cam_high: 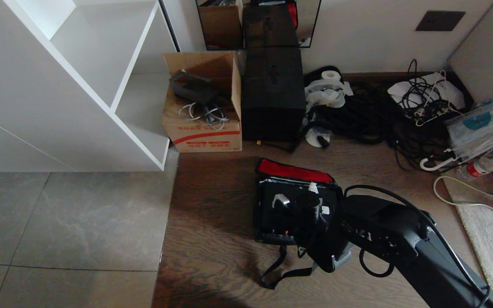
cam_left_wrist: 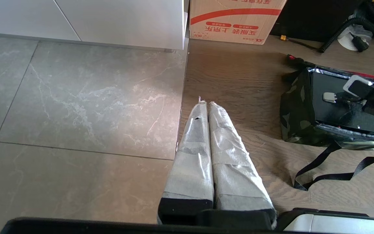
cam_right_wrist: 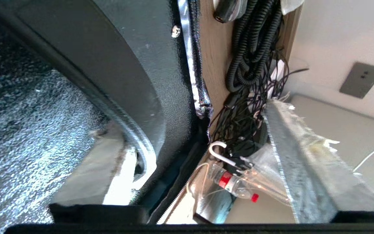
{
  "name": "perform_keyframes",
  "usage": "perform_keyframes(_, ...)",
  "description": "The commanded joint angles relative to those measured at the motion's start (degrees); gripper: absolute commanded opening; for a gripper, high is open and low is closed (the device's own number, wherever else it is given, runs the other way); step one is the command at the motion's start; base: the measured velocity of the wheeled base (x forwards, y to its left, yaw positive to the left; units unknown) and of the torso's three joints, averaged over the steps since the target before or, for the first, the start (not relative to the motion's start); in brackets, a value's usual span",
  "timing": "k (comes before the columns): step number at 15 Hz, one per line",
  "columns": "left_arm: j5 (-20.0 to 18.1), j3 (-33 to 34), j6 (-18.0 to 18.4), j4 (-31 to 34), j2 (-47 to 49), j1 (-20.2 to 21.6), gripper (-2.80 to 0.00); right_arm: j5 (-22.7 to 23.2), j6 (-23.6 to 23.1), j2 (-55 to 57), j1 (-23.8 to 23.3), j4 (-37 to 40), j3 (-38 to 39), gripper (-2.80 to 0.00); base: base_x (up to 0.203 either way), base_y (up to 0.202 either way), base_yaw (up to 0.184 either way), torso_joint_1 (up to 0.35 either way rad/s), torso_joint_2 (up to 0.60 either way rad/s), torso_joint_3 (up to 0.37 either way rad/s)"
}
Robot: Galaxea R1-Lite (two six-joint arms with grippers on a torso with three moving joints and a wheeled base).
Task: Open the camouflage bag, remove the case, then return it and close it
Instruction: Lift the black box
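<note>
Camouflage bag (cam_high: pixel 268 233) lies unzipped on the floor with the case (cam_high: pixel 291 211) seated inside, right pincer (cam_high: pixel 315 203) spread wide above its handle, closing left.

Your head view looks down at the floor (cam_high: pixel 79 222); left wrist skims low toward twelve o'clock; both share the camouflage bag (cam_high: pixel 263 214); right wrist sits close inside it.

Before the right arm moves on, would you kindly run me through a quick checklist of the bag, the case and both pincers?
1. Camouflage bag lid open, red lining showing: ok.
2. Case sitting inside the bag: ok.
3. Right pincer open, fingers apart over the case: ok.
4. Right pincer fully clear of the case handle: cannot tell.
5. Shoulder strap lying on the floor, away from the bag opening: ok.
6. Left pincer shut, parked beside the bag: ok.
</note>
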Motion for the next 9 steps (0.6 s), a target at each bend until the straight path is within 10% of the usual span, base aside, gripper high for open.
perform_keyframes(1, 0.0, 0.6, 0.0, 0.0, 0.0, 0.0, -2.80, -0.2, -0.7, 0.0, -0.1, 0.3, -0.5, 0.00, 0.000, 0.000, 0.000, 0.000, 0.00, 0.000)
perform_keyframes(9, 0.0, 0.6, 0.0, 0.0, 0.0, 0.0, -2.80, 3.0, 1.2, 0.1, -3.2, 5.9, -8.3, 0.00, 0.000, 0.000, 0.000, 0.000, 0.00, 0.000)
